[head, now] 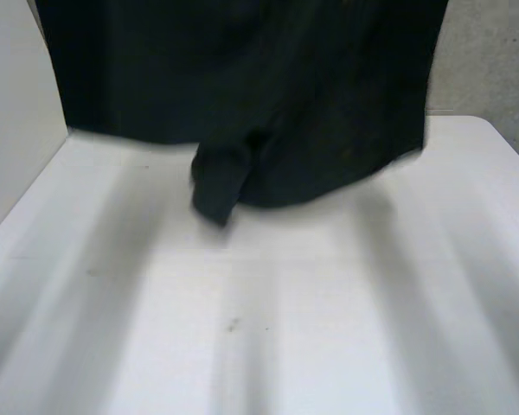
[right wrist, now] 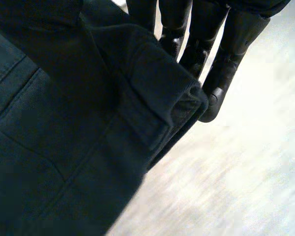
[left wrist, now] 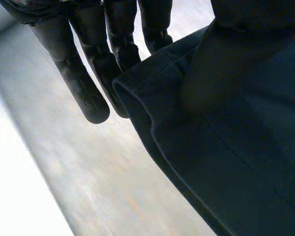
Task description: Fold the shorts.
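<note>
The shorts (head: pixel 311 104) hang pinched in left robot hand (left wrist: pixel 88 91) and right robot hand (right wrist: pixel 222 73).

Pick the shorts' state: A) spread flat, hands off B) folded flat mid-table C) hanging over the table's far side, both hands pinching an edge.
C: the shorts hang over the far part of the table, and the left hand and right hand each pinch an edge of them.

Both robot hands (left wrist: pixel 83 88) (right wrist: pixel 226 59) pinch with straight fingers (left wrist: pixel 120 44).
</note>
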